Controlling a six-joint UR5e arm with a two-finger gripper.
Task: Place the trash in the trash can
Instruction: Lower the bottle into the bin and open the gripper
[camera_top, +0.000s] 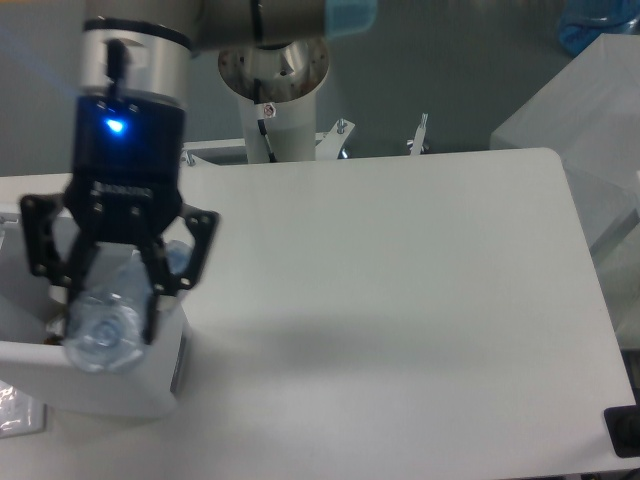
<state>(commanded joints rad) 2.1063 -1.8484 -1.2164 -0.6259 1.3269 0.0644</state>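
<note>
A: Hanging in the hand, the bottle sits over the bin, base end toward the camera.
B: How are the fingers?
A: Pinching the bottle's sides. A blue light glows on the wrist above.
B: And the bin?
A: At the left edge of the white desk, mostly hidden behind the hand. I cannot see the wrapper.

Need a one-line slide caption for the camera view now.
Gripper holds the clear bottle above the white trash can.
</note>
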